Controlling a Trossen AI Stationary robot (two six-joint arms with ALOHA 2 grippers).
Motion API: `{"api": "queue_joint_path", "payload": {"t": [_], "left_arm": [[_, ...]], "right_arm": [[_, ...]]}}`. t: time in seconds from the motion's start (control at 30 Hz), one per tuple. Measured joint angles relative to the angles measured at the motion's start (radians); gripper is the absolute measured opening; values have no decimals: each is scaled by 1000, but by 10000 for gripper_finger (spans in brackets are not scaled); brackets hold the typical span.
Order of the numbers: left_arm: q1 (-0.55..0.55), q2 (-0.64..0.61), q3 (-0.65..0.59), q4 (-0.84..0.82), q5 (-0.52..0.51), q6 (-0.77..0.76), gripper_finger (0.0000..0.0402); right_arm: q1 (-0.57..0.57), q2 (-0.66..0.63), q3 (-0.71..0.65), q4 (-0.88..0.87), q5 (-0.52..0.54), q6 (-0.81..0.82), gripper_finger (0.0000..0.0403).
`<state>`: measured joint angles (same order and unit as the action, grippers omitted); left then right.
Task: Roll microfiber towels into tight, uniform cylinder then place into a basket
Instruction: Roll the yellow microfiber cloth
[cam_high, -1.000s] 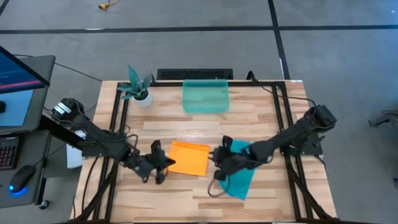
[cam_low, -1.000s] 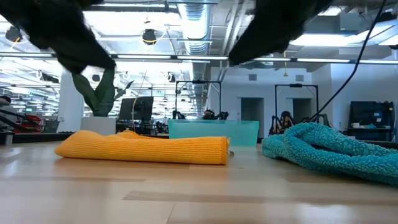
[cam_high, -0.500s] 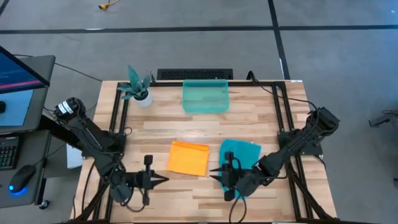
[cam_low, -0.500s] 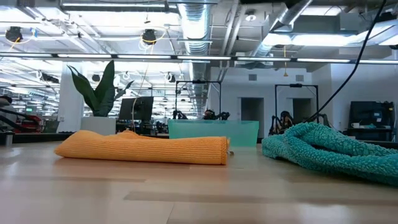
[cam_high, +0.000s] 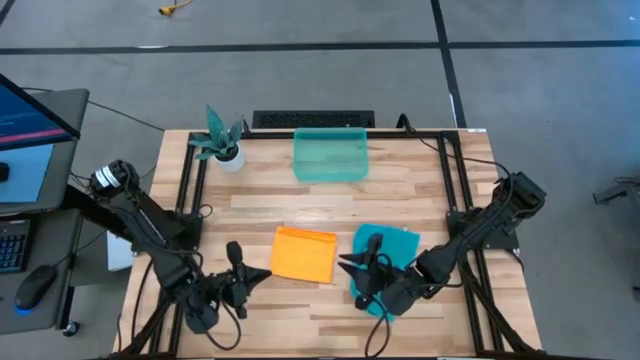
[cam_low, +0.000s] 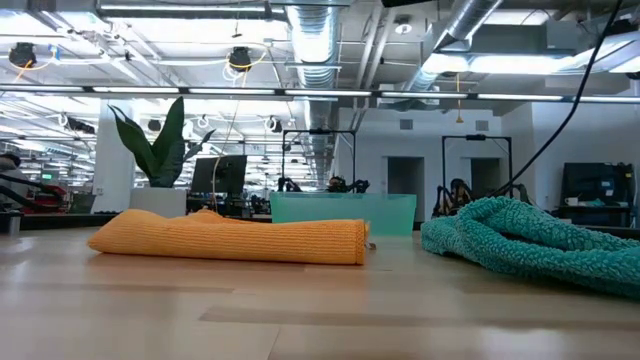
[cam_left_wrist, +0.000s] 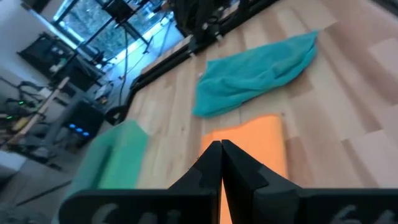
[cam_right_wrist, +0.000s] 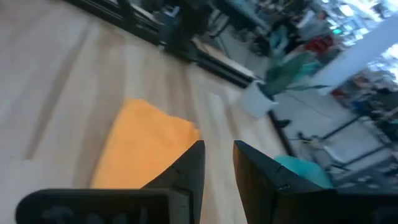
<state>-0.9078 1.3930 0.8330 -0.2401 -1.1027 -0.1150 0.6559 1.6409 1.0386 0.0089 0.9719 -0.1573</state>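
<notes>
Orange towel (cam_high: 304, 254) lies flat in the middle of the bench (cam_high: 400, 190). The teal towel (cam_high: 385, 262) is rumpled just beside it at 3 o'clock. The basket (cam_high: 330, 155) waits at 12 o'clock. The left end effector (cam_high: 248, 279) is clenched and empty. The right end effector (cam_high: 352, 268) is a little apart, grasping nothing. To roll tight, I think both should pinch one orange edge and turn evenly.

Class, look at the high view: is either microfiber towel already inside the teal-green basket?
No. The orange towel and teal towel both lie on the table, well apart from the empty basket.
</notes>
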Motion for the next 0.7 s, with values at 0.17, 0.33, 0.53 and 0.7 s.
{"api": "queue_joint_path", "payload": {"t": [0.17,0.33,0.53,0.7], "left_arm": [[51,0,0,-20,-3,0,1],[116,0,0,-19,39,37,1],[181,0,0,-14,202,-4,19],[198,0,0,-15,301,-74,70]], "right_arm": [[-38,0,0,-1,11,-2,107],[-81,0,0,-1,-2,-9,107],[-101,0,0,-1,-26,-2,114],[-100,0,0,24,-101,-16,146]]}}
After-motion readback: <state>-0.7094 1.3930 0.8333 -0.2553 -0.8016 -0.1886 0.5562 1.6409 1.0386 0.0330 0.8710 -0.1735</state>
